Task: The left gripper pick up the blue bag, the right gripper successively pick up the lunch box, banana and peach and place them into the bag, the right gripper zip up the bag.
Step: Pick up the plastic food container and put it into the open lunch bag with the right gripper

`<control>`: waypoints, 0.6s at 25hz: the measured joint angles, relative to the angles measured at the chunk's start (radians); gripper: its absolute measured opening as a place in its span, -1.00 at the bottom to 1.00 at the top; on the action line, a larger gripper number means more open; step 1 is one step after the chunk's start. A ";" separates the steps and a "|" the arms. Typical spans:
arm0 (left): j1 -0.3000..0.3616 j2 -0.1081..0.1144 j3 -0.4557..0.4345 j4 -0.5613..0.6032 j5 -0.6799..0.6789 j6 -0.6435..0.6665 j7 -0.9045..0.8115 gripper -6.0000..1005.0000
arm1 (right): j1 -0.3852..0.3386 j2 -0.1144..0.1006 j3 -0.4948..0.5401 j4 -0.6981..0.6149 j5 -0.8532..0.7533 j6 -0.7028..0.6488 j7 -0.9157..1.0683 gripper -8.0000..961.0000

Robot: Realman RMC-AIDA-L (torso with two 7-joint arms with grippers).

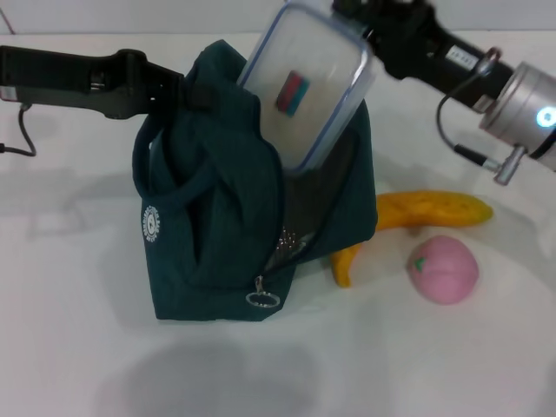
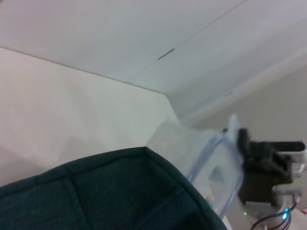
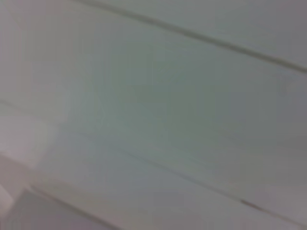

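There was one bag (image 1: 217,234), one lunch box (image 1: 304,87), one banana (image 1: 426,213) and one peach (image 1: 444,268) on the white table (image 1: 78,330), with two grippers at work. The bag was dark teal fabric with loop handles, a metal ring zip pull (image 1: 262,300) at its front and a small round white logo (image 1: 151,223) whose writing was too small to read. It stood upright with its mouth open, silver lining showing inside.

The left gripper (image 1: 178,87) was clamped on the bag's top edge at the far left side. The right gripper (image 1: 369,39) was closed on the far end of the lunch box, which hung tilted below it, the lower end already inside the bag's mouth. The box was clear with a blue-rimmed lid and a red and green sticker (image 1: 293,91).

The banana and the pink peach lay below the right gripper, just beside the bag, close together.
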 joint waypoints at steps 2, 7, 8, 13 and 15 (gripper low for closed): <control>-0.002 -0.001 0.000 0.000 -0.001 0.000 0.000 -0.91 | 0.005 0.000 -0.059 -0.028 0.002 0.053 -0.003 -0.68; -0.001 -0.002 0.001 0.000 -0.010 0.000 0.002 -0.91 | 0.008 0.000 -0.165 -0.113 0.004 0.208 -0.003 -0.67; -0.001 -0.002 0.001 0.000 -0.010 0.000 0.003 -0.91 | 0.010 0.000 -0.174 -0.118 0.004 0.223 -0.003 -0.67; 0.002 0.001 0.001 0.000 -0.010 0.000 0.003 -0.91 | 0.018 0.000 -0.199 -0.122 0.001 0.232 -0.010 -0.66; 0.004 0.002 0.001 0.000 -0.010 0.000 0.003 -0.91 | 0.012 0.000 -0.198 -0.125 0.003 0.218 -0.026 -0.66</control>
